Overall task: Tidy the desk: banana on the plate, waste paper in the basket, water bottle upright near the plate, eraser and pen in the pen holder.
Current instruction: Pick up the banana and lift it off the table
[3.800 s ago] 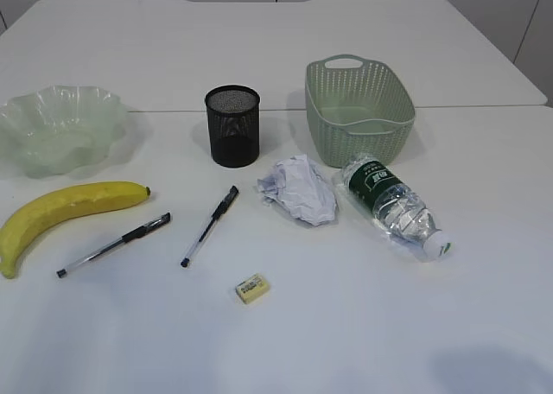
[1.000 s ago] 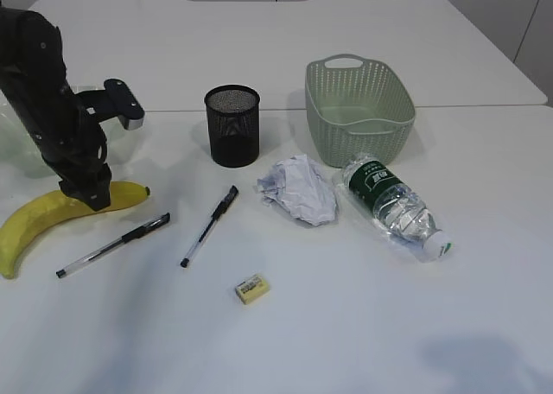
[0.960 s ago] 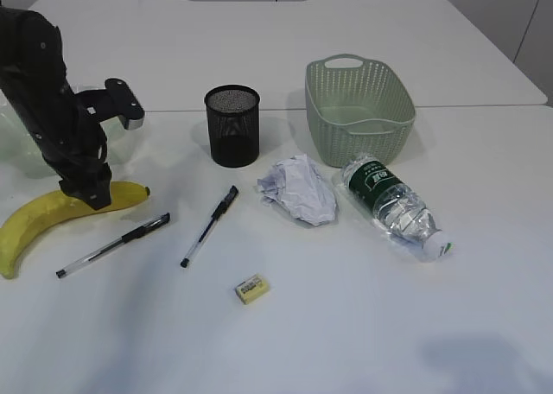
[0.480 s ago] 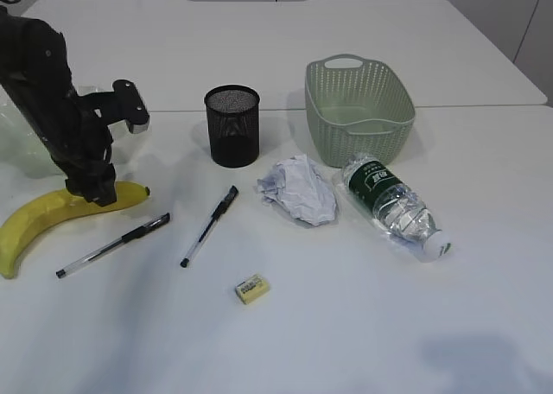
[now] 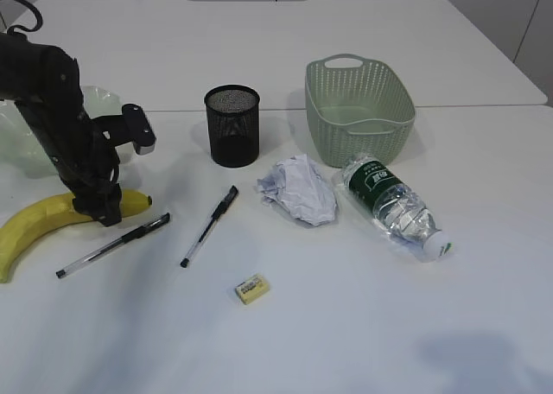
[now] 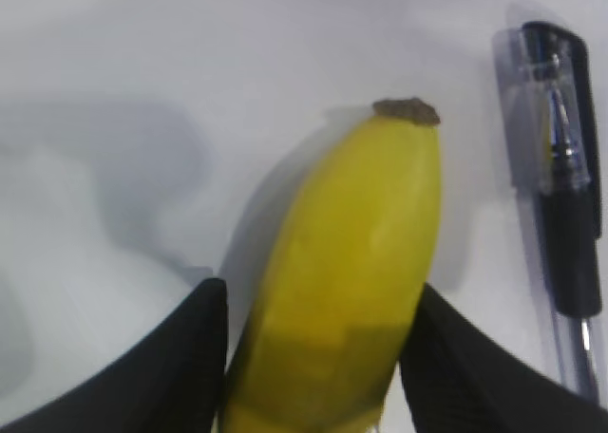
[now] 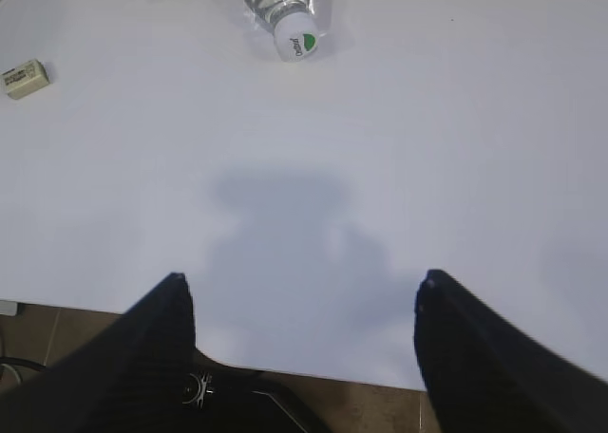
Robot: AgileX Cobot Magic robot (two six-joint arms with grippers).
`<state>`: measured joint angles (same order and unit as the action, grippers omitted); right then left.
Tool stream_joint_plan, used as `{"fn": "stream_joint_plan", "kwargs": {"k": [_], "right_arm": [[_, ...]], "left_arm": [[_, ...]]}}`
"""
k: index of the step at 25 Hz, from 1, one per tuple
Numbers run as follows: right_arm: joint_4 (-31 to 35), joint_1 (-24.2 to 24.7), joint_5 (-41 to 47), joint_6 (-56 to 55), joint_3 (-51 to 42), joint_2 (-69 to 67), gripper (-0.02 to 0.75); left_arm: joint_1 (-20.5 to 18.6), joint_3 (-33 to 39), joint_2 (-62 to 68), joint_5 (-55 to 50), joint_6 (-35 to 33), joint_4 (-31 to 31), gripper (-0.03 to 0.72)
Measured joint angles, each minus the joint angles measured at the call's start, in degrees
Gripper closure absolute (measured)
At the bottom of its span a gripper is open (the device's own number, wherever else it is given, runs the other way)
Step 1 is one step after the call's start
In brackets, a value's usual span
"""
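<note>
Banana (image 5: 43, 221) lying flat, long axis left-right, dark tip rightward, left gripper (image 5: 102, 208) apparently clamping it, right gripper (image 7: 304, 338) open.

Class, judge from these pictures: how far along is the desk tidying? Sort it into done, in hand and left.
Done: nothing; the plate and basket look empty.
In hand: the left pincer straddles the banana on the desk; lifting not visible.
Left: paper to the basket, the bottle lies on its side, two pens and the eraser are outside the holder. The right pincer is open, idle.
</note>
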<state>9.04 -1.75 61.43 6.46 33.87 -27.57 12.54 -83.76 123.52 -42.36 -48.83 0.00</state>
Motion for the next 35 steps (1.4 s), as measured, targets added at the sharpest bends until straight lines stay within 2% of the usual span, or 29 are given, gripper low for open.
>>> {"fn": "stream_joint_plan", "kwargs": {"k": [6, 11, 13, 24, 35], "right_arm": [[0.0, 0.0, 0.0, 0.3, 0.0, 0.0, 0.202], [0.0, 0.0, -0.1, 0.4, 0.0, 0.0, 0.202], [0.0, 0.0, -0.1, 0.4, 0.0, 0.0, 0.202], [0.0, 0.0, -0.9, 0.5, 0.0, 0.0, 0.202], [0.1, 0.0, -2.3, 0.5, 0.0, 0.0, 0.202]], "left_arm": [[0.0, 0.0, 0.4, -0.1, -0.1, -0.6, 0.302], [0.0, 0.0, 0.4, -1.2, -0.1, -0.7, 0.391], [0.0, 0.0, 0.4, -1.3, -0.1, -0.9, 0.405], [-0.1, -0.1, -0.2, -3.2, -0.1, -2.1, 0.428], [-0.1, -0.1, -6.5, -5.2, -0.1, -2.1, 0.445]]}}
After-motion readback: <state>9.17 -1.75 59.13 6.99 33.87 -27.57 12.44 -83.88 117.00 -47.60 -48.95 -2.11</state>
